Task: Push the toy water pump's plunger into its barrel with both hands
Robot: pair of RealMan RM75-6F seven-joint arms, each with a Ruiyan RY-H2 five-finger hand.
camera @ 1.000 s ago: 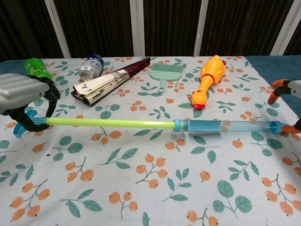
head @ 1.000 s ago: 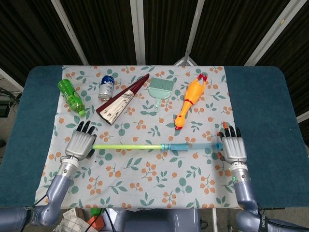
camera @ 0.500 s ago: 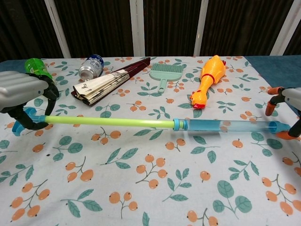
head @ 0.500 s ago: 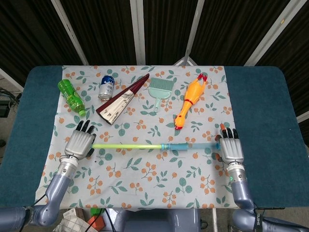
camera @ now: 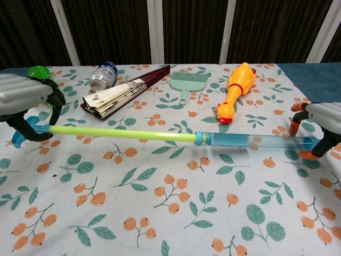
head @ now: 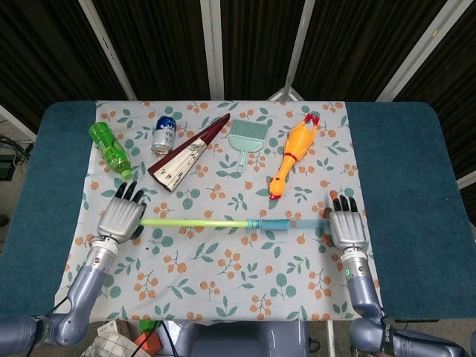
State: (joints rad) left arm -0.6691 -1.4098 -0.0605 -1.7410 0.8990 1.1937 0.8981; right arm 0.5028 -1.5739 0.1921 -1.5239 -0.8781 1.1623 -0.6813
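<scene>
The toy water pump lies across the floral cloth, its yellow-green plunger rod [head: 197, 222] [camera: 122, 134] drawn far out of the translucent blue barrel [head: 291, 224] [camera: 256, 141]. My left hand [head: 123, 218] [camera: 25, 98] grips the rod's left end by the blue handle [camera: 16, 140], fingers curled around it. My right hand [head: 346, 227] [camera: 322, 120] is at the barrel's right end, with orange-tipped fingers over it and the thumb under it. The rod's left end sits slightly higher than the barrel.
Behind the pump on the cloth [head: 223, 282] lie a green bottle [head: 110, 149], a drink can [head: 164, 134], a folded fan [head: 186, 155], a mint brush [head: 242, 139] and a yellow rubber chicken [head: 293, 152]. Blue table surface flanks the cloth on both sides.
My right hand has moved left and closed around the barrel's end. The whole pump has shifted a little left, and my left hand has risen slightly with the rod end.
</scene>
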